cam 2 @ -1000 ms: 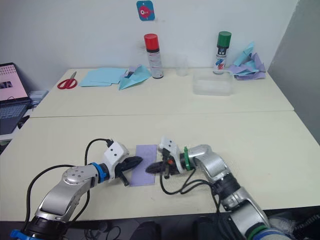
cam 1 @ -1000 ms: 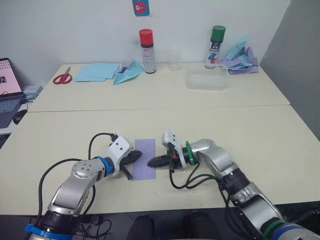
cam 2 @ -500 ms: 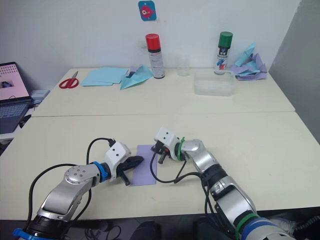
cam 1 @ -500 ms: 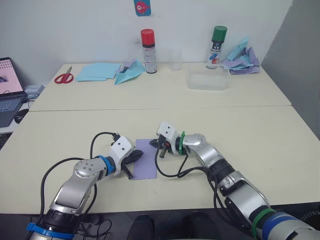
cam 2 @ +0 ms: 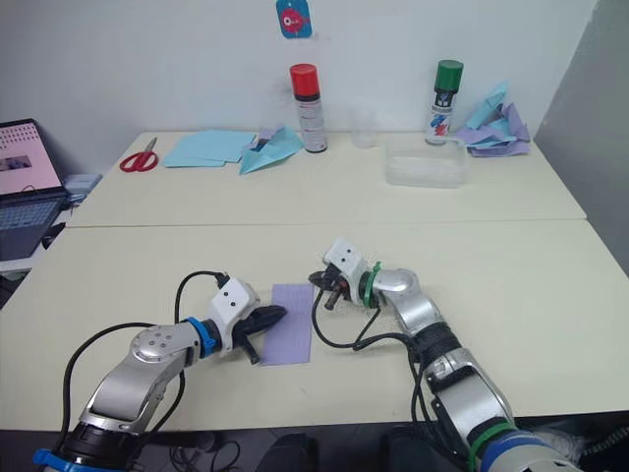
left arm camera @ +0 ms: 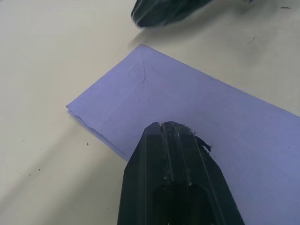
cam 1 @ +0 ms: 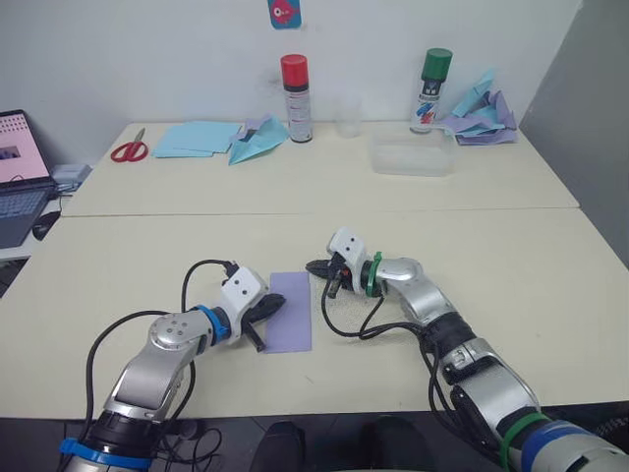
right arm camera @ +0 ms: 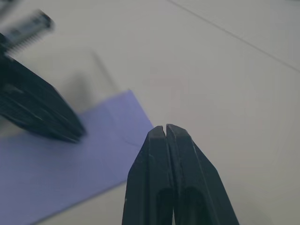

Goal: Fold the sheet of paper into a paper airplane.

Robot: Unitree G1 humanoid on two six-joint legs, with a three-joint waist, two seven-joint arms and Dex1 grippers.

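Lavender sheet of paper (cam 1: 289, 312) pinned flat on the near table (cam 1: 511, 265), folded in half lengthwise.

The left gripper (cam 1: 269, 308) is seen with its fingers pressed together, their tips laid on the sheet's left edge at about 9 o'clock of it. The right gripper (cam 1: 316, 267) is held with its fingers closed on nothing, just off the sheet's far right corner, at about 1 o'clock. In the left wrist view, faint diagonal creases are seen near the sheet's far end.
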